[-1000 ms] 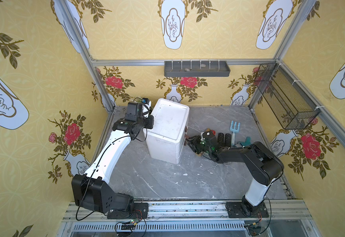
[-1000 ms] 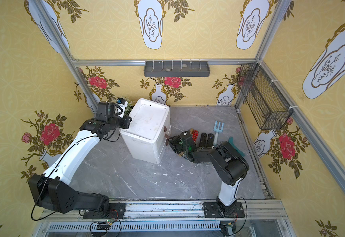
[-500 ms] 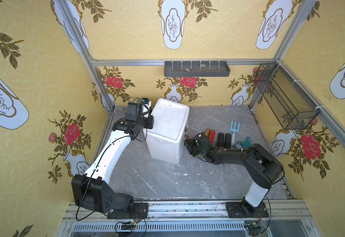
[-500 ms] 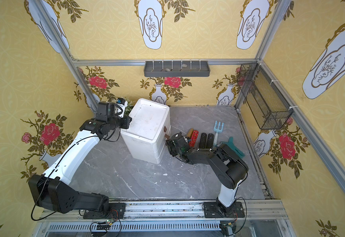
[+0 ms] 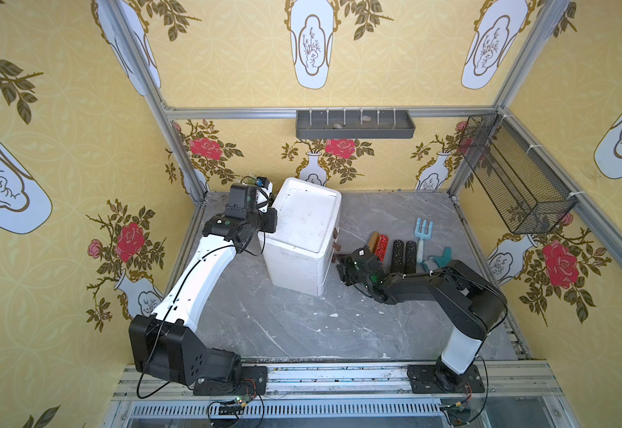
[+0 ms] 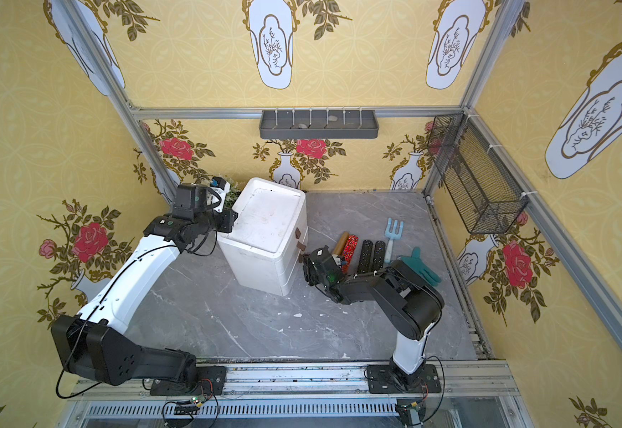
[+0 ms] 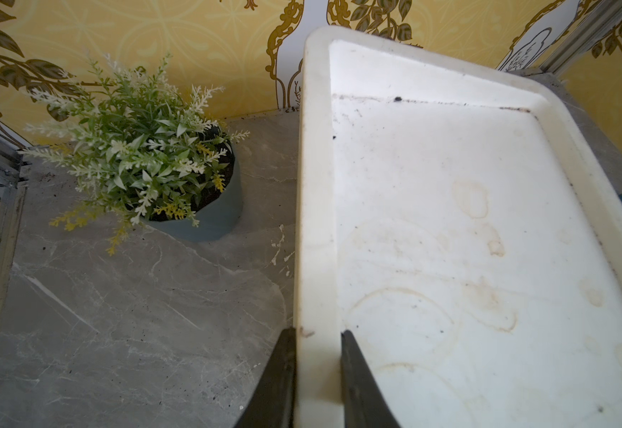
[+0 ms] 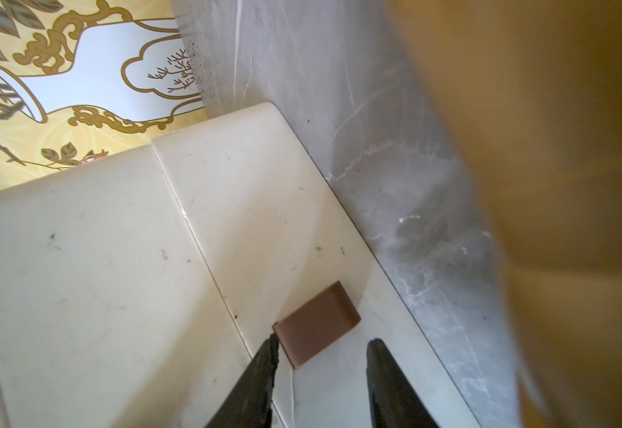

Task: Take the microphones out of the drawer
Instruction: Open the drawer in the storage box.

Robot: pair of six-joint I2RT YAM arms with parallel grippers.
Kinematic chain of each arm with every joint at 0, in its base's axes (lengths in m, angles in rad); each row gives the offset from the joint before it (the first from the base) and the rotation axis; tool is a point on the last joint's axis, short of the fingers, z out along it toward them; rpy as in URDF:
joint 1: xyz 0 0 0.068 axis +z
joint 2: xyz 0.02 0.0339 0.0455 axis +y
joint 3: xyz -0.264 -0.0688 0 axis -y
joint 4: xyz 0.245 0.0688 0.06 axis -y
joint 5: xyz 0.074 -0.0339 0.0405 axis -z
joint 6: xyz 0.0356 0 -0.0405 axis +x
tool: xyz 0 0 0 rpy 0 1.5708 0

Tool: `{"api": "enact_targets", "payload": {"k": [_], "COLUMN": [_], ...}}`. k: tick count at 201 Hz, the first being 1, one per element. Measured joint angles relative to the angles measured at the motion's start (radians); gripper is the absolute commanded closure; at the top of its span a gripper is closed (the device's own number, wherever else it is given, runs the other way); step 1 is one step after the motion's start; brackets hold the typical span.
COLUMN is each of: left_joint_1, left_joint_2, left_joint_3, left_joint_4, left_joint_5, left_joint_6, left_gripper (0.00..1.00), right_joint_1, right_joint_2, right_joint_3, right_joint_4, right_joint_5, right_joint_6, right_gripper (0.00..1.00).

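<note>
Microphone: out of sight, presumably inside the shut drawer point(image 8: 250, 207) ahead of your right gripper point(image 8: 324, 341) | change: that gripper has turned and sunk a little at the brown pull tab point(image 8: 316, 326), jaws half-open around it (no pinch yet), so opening comes next | pose: right arm low, outstretched; left gripper point(image 7: 316, 331) clamped on the cabinet rim point(image 7: 315, 185).

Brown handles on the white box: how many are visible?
3, on the front of the box: upper handle; middle handle; lower handle, by the right end effector.
</note>
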Motion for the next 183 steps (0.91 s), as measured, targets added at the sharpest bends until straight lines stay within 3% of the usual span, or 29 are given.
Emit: {"api": "enact_targets", "payload": {"k": [114,135,183], "left_joint_1": [0.000,0.000,0.000], "left_joint_2": [-0.002,-0.003,-0.004], "left_joint_3": [0.000,0.000,0.000], "left_joint_4": [0.000,0.000,0.000], "left_joint_5": [-0.002,-0.006,-0.009], "left_joint_6": [-0.001,-0.002,-0.003], "left_gripper": [0.83,0.83,0.83], "right_joint_1": [0.000,0.001,0.001], "right_joint_2": [0.124,0.134,0.143], "right_joint_3": [0.034,0.047,0.061], "right_joint_4": [0.166,0.170,0.176], "right_joint_5": [0.030,0.040,0.059], "right_joint_6": [0.091,0.109,0.127], "right_gripper": [0.58,0.63,0.89]}}
